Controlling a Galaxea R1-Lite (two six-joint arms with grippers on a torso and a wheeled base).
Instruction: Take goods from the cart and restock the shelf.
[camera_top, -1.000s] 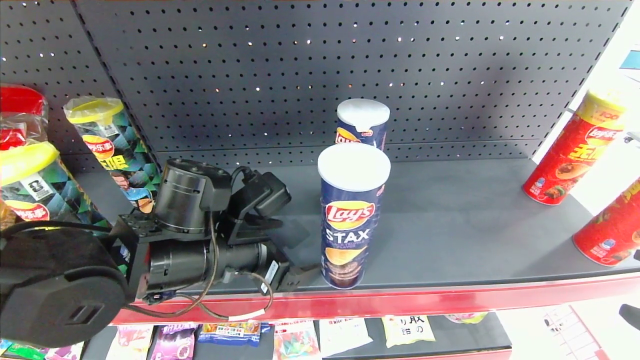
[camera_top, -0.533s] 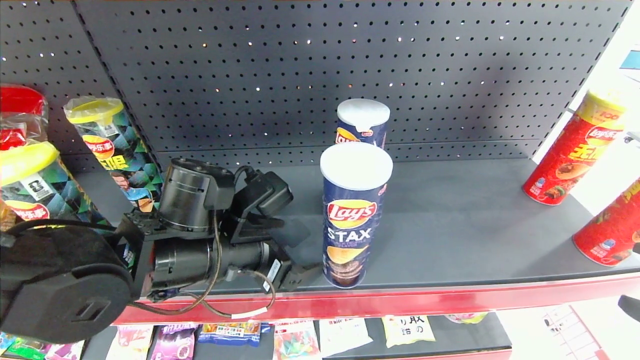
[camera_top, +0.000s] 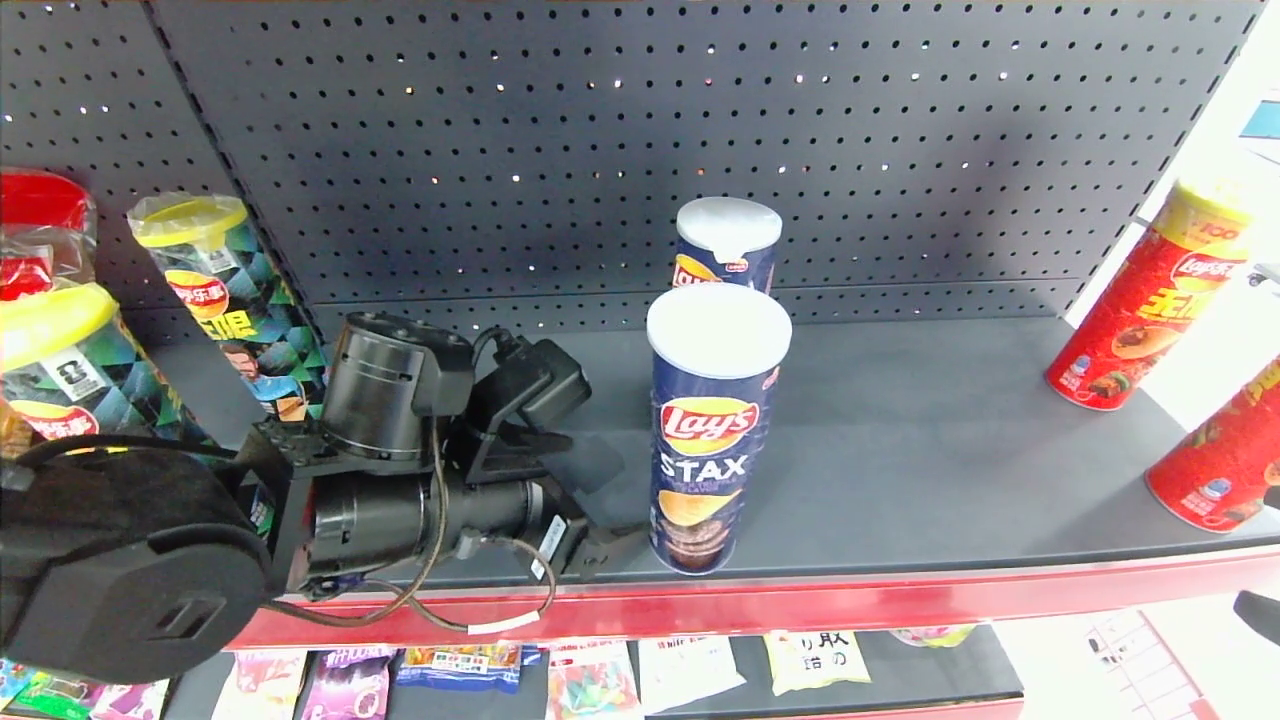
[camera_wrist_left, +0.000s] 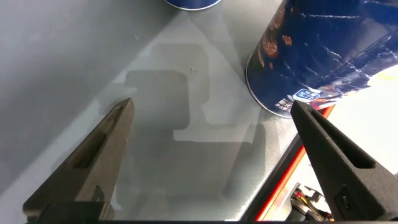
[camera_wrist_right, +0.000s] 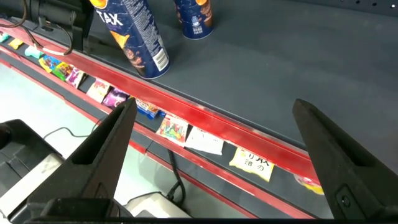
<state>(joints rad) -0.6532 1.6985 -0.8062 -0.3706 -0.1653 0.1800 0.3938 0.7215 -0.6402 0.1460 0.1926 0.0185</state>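
Observation:
A tall blue chip can (camera_top: 718, 430) with a white lid stands near the front edge of the grey shelf (camera_top: 930, 440). A second blue can (camera_top: 727, 245) stands right behind it, clear of the pegboard. My left gripper (camera_wrist_left: 211, 104) lies low on the shelf, open, with bare shelf between its fingers. One fingertip (camera_wrist_left: 305, 118) is right at the base of the front can (camera_wrist_left: 298, 68); I cannot tell whether it touches. My right gripper (camera_wrist_right: 211, 106) hangs open and empty in front of the shelf's red edge (camera_wrist_right: 205, 118).
Two red cans (camera_top: 1140, 300) (camera_top: 1220, 450) stand at the shelf's right end. Yellow-lidded cans (camera_top: 215, 270) (camera_top: 50, 370) stand at the left. Small packets (camera_top: 590, 675) lie on the lower shelf. Open deck lies between the blue and red cans.
My left arm has shifted slightly to the right along the shelf, and the front blue can has slid a little to the right with it.

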